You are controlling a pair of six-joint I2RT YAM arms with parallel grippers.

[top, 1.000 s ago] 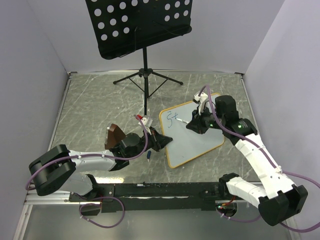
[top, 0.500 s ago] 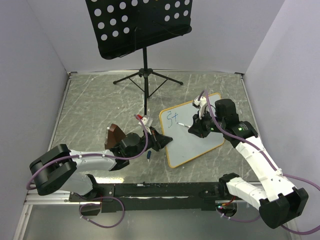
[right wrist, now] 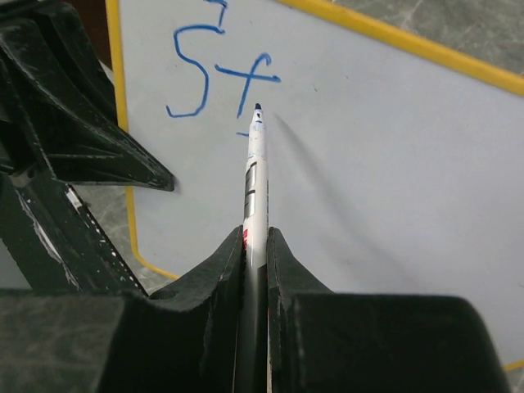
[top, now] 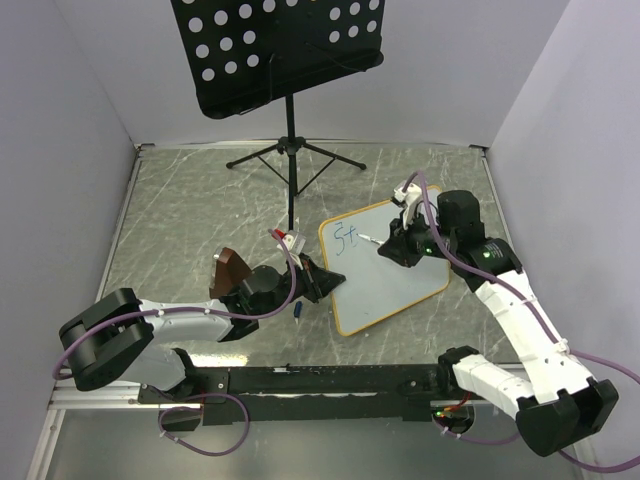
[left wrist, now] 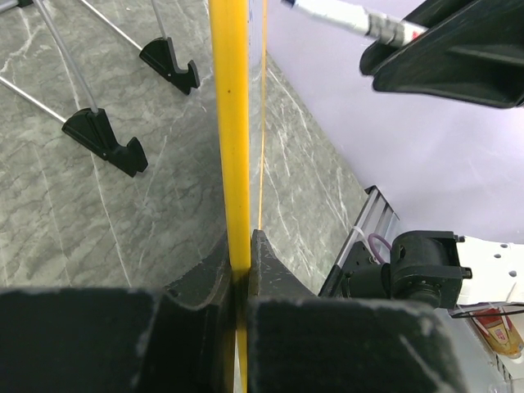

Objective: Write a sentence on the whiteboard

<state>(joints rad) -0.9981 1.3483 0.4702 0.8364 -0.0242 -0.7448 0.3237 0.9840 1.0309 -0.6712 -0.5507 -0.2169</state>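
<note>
- The right tool [right wrist: 256,236] is clenched on a white marker [right wrist: 255,164]. Its tip is aimed just below the cross-stroke of a blue "t", and whether it touches the surface cannot be told.
- The barrel is thin and round, held only between two fingers. Pressing too hard could push it back or twist it in the grip, leaving a skewed or broken stroke.
- Pressing too lightly looks just as risky, since the ink would skip.
- The sentence [right wrist: 217,82] amounts to "St" so far, at the board's far corner on the left tool's side. The letters are large, and at this size a line might run out of room.
- The whiteboard [top: 390,285] sits askew on the right half of the tabletop [top: 190,220], midway between the far and near edges.
- The left tool [left wrist: 240,260] is clamped on the board's yellow frame [left wrist: 230,123] at its left edge. If that hold slips, the board could pivot under the marker and smear the writing.
- The left tool's black fingers sit just beside the letters, so a stroke drifting that way might strike them.
- The black music stand [top: 275,50] at the far edge is well apart and looks unlikely to interfere.
</note>
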